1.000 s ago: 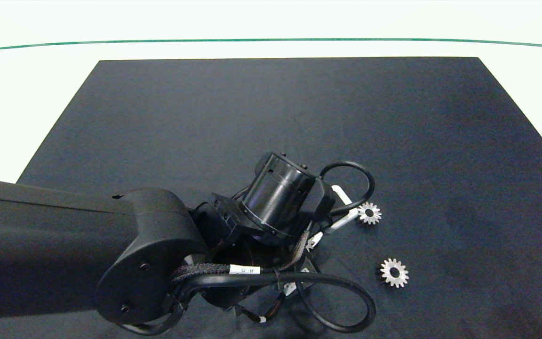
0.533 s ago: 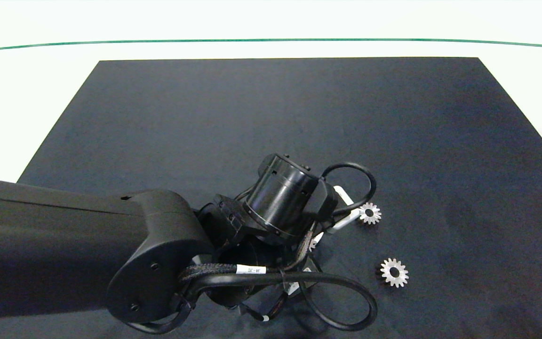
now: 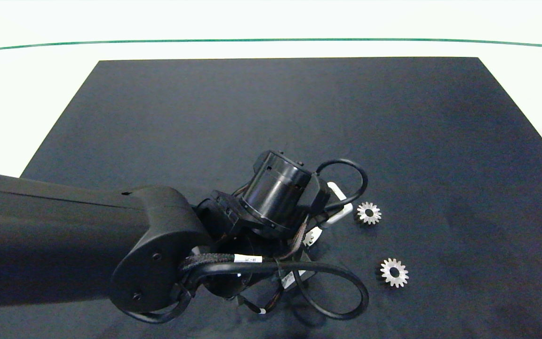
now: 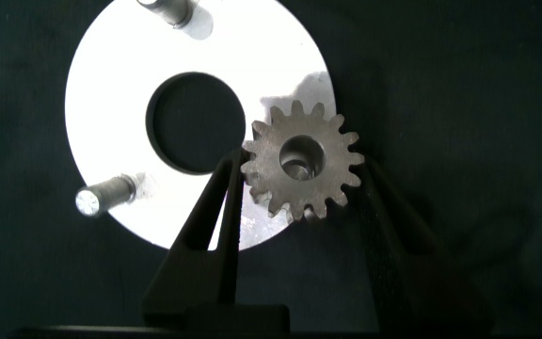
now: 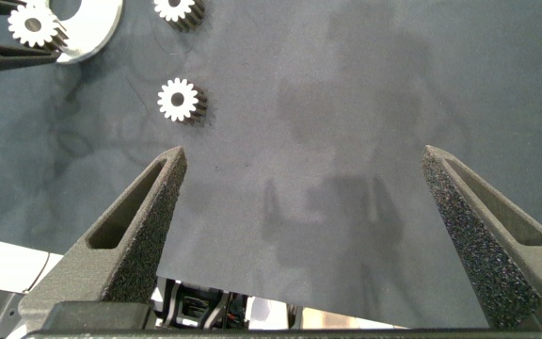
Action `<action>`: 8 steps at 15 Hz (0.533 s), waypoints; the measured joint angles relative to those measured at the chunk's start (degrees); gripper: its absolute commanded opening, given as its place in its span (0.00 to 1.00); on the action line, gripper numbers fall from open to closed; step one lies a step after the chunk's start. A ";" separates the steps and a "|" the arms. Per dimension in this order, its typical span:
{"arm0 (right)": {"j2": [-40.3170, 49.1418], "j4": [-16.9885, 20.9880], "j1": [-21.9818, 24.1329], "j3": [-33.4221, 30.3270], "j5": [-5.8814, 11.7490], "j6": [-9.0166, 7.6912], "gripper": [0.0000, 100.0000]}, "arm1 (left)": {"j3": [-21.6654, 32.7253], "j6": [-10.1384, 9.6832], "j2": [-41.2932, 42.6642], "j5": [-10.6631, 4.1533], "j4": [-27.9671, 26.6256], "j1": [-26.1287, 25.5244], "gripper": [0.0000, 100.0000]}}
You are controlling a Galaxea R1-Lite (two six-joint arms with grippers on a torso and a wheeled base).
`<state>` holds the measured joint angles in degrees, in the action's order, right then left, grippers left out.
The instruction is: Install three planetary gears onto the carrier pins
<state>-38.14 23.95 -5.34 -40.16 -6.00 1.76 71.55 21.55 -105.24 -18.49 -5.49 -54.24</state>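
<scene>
Left gripper point(image 4: 294, 184) gripping first gear point(image 4: 301, 160) over white disc point(image 4: 111, 66), lining it onto pin. Two pins point(image 4: 102, 196) bare; two gears point(image 3: 369, 213) waiting near tabletop's front edge. Right gripper point(image 5: 309, 198) spread, idling.

We see one gear point(image 4: 301, 160) over the disc's point(image 4: 120, 66) edge, two pins point(image 4: 100, 198) standing on the disc, and two gears point(image 3: 369, 213) lying right of our left arm point(image 3: 111, 245).
</scene>
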 measured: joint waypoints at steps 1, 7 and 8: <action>0.00 -0.01 0.02 -0.02 0.00 0.00 1.00 | -0.05 0.00 0.17 -0.05 -0.07 0.11 0.25; 0.20 0.07 -0.04 -0.22 0.07 0.00 1.00 | -0.41 -0.04 1.30 -0.05 -0.11 0.13 0.25; 0.26 0.07 -0.06 -0.22 0.05 -0.05 1.00 | -0.82 -0.09 1.50 -0.05 -0.05 0.16 0.25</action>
<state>-37.89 24.03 -5.40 -40.38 -5.95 1.71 70.73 21.47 -103.74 -18.54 -5.53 -54.08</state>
